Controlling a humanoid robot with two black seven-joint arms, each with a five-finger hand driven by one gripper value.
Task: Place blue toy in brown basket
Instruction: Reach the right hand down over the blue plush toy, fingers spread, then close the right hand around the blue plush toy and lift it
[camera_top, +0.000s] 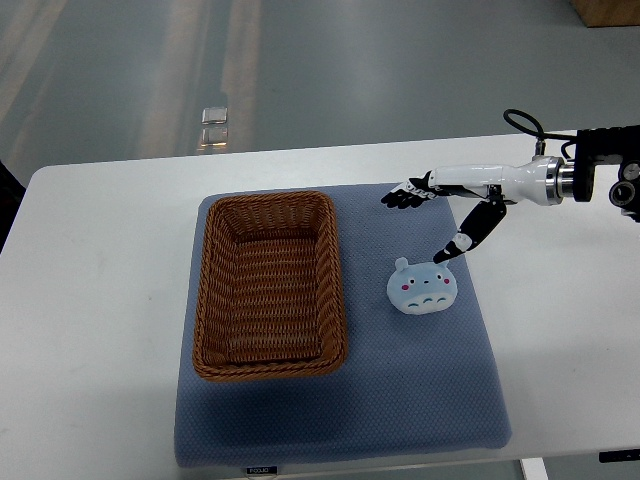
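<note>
Broadly, largest thing first:

Table: white, spanning the whole width of the top view, with grey floor beyond its far edge.

Mat: blue-grey and roughly square, lying in the middle of the table, with a small label at its near edge.

Brown basket: woven wicker, rectangular, on the left half of the mat with its long side running near to far; nothing shows inside it.

Right arm: white and black, entering from the right edge over the far right part of the table, a black cable looping above it.

Right hand: fingers spread apart and holding nothing; the dark fingertips point left above the mat's far edge, and the thumb angles down toward the toy, its tip just beside the toy's far right edge; whether it touches, I cannot tell.

Blue toy: pale blue, rounded, with small ears and a white face patch, lying on the mat to the right of the basket, apart from it.
</note>
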